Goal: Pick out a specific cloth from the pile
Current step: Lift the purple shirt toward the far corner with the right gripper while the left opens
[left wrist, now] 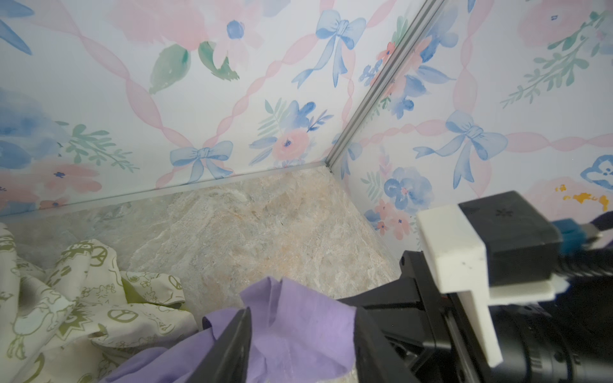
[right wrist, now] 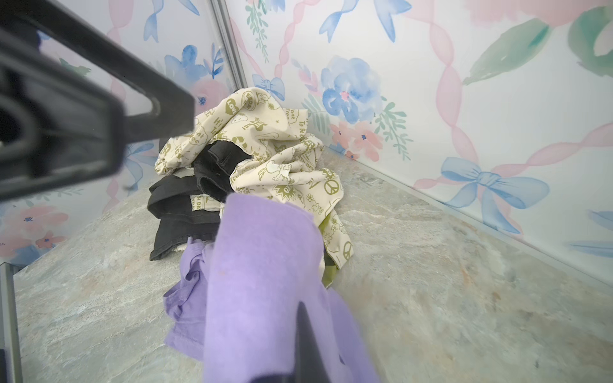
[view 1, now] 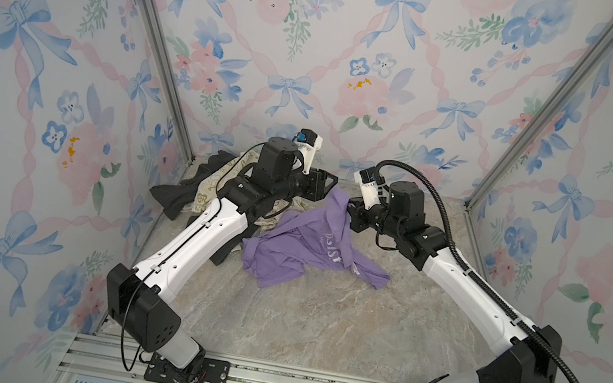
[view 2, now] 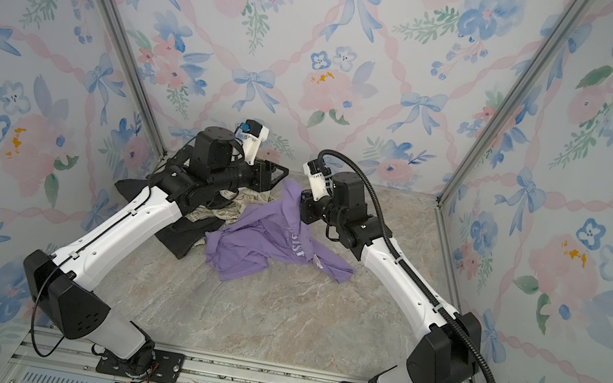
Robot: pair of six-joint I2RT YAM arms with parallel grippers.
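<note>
1. Where the flowered walls point(view 1: 319, 55) close in on three sides, the marbled tabletop point(view 1: 315, 329) spreads between my two arms.
2. The cloth point(view 1: 298, 254), lilac with white lettering point(view 1: 332, 243), lies crumpled mid-table with its left edge against the pile. One corner rises to a peak toward the back wall.
3. The pile point(right wrist: 212, 165) sits in the far left corner: a cream cloth point(right wrist: 282, 149) printed with olive peace signs, tangled over a dark grey-black cloth point(right wrist: 175, 205).
4. My right gripper point(view 1: 352, 208) is pressed together on that raised lilac corner, holding it off the table.
5. My left gripper point(view 1: 325, 185) hangs just beside the peak with jaws apart, and it holds no fabric.
6. A small white label point(view 1: 355, 269) shows on the flap nearest my right arm.
</note>
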